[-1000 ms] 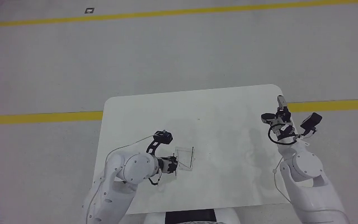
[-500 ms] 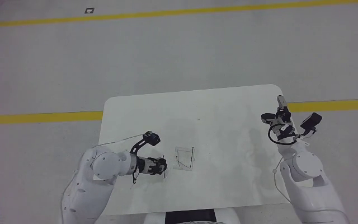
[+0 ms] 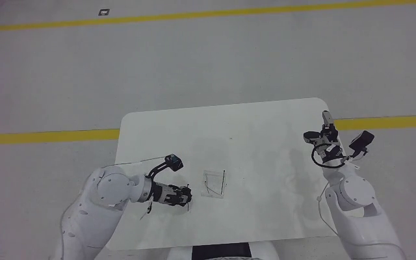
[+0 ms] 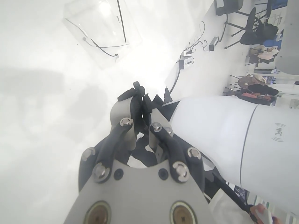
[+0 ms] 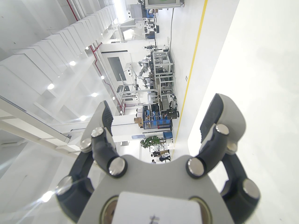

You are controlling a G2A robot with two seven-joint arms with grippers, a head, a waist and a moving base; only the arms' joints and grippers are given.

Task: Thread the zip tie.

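**A:** Where does the threading stand?

**B:** Barely begun, by my reading. The long black plastic zip tie lies straight and unlooped in the shallow clear plastic tray, near the middle of the white table. Thinner, curled ties lie beside it in the same tray. None has its tail through its head, as far as I can see.

**A:** And the arms?

**B:** The left gripper hovers just beside the tray, on its left, with its dark fingers pressed together. There's a small dark bit at the tips, but I can't tell whether that's a tie pinched between them. The right gripper sits well apart at the table's right edge. It is raised and points out into the hall, jaws spread wide on nothing.

**A:** So what's left?

**B:** Practically everything, I'd judge. A tie has to be held firmly and the other gripper brought in to take the free end. Then the tail must be lined up with the slot in the head and pushed through.
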